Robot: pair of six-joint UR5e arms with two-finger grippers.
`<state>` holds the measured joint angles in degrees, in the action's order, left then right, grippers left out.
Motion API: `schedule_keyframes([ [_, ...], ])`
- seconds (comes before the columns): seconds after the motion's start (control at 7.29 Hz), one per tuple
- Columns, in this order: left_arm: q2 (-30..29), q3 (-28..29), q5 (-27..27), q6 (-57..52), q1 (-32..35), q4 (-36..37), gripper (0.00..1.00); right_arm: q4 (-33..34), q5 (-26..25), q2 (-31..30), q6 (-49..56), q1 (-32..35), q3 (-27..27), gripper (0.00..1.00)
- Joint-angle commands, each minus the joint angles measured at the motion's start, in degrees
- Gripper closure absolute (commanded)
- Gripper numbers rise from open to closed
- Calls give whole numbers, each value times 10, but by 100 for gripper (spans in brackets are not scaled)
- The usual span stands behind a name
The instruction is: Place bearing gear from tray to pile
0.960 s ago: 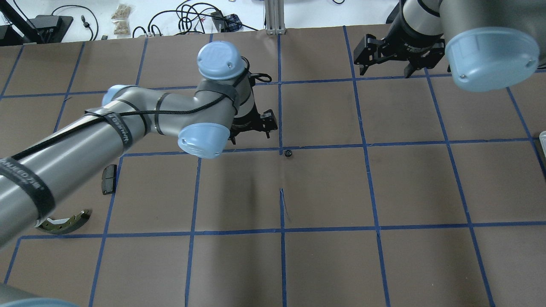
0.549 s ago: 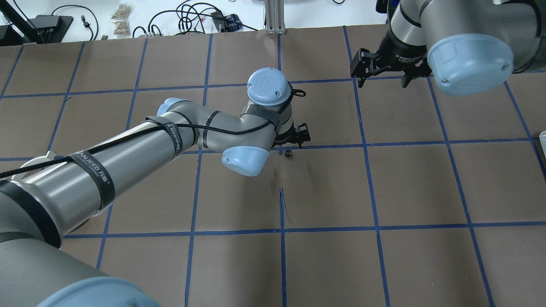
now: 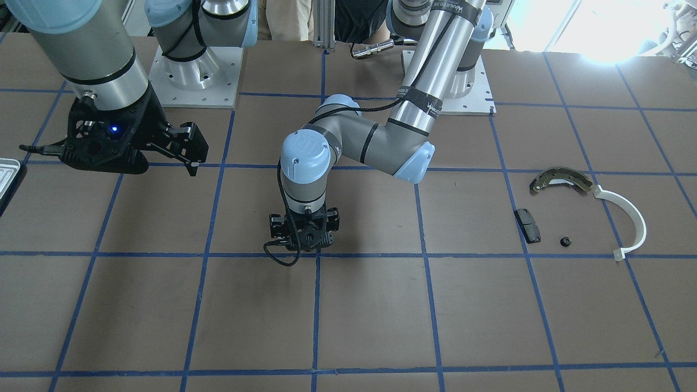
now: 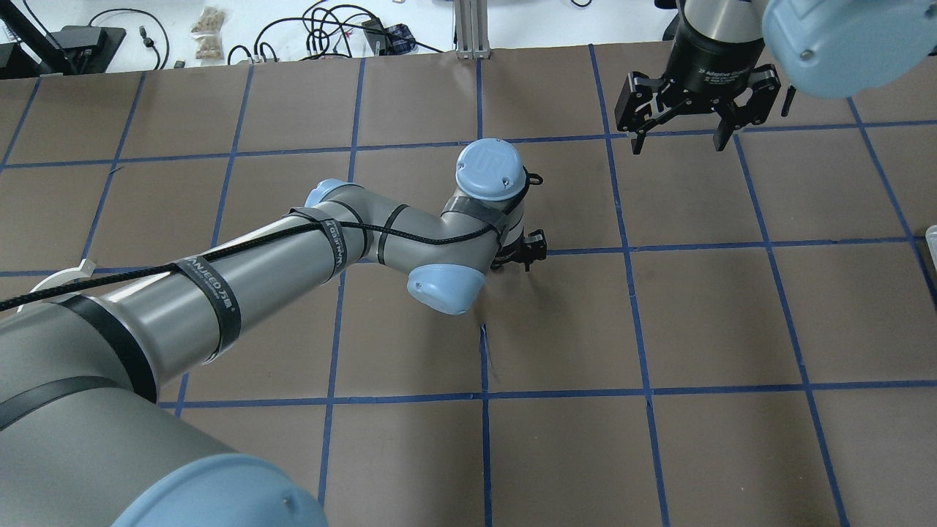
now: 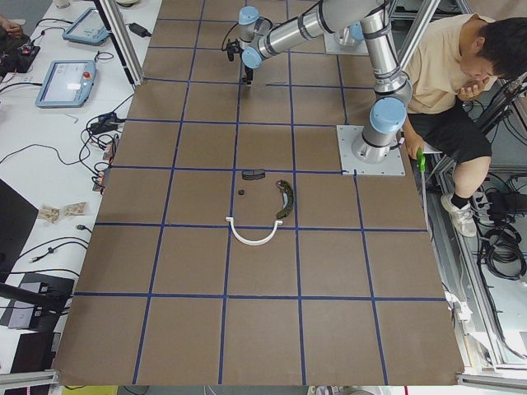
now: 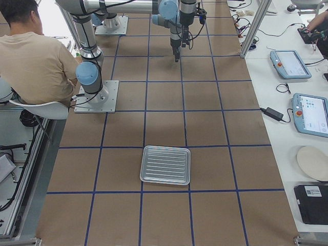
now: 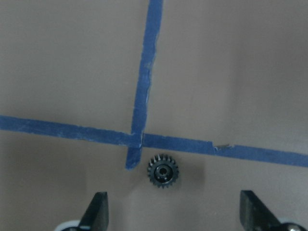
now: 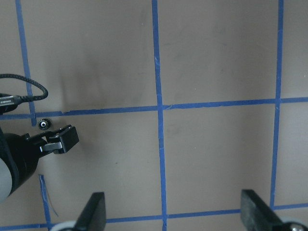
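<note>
A small black toothed bearing gear point(image 7: 163, 172) lies on the brown table beside a blue tape crossing. It also shows in the right wrist view point(image 8: 44, 124). My left gripper point(image 7: 175, 214) is open and points down right over it, one finger on each side and above it. In the overhead view the left gripper point(image 4: 516, 258) hides the gear. My right gripper point(image 4: 678, 139) is open and empty, raised at the far right. The tray point(image 6: 165, 164) holds nothing. The pile is a brake shoe point(image 3: 561, 179), white arc point(image 3: 631, 218), black pad point(image 3: 528, 225) and a small black part point(image 3: 565, 241).
The tray's edge point(image 3: 8, 171) shows at the table's right end. The left arm's wrist point(image 4: 439, 282) hangs over the table's middle. Blue tape lines divide the table. A person point(image 6: 36, 56) sits behind the robot's base.
My left arm has swung to the right and its gripper now covers the gear in the overhead view. My right gripper has shifted slightly right and turned.
</note>
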<state>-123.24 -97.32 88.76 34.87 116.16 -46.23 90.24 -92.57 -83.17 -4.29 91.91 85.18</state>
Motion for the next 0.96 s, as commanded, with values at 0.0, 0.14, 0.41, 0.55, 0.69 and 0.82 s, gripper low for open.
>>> schedule_keyframes([
  [0.0,-9,23,1,-7,0,0,25,22,-2,-1,0,-2,8,0],
  [0.14,-9,29,9,-9,0,-2,25,25,-2,-1,0,-2,6,0],
  [0.41,-11,21,26,-19,0,-2,25,31,-1,0,0,-2,9,0],
  [0.55,-11,20,26,-19,0,-3,30,30,-1,0,0,-2,9,0],
  [0.69,-13,20,27,-21,0,-3,46,29,-1,0,0,-2,8,0],
  [0.82,-12,23,27,-23,0,-3,68,28,-2,-2,0,-2,9,0],
])
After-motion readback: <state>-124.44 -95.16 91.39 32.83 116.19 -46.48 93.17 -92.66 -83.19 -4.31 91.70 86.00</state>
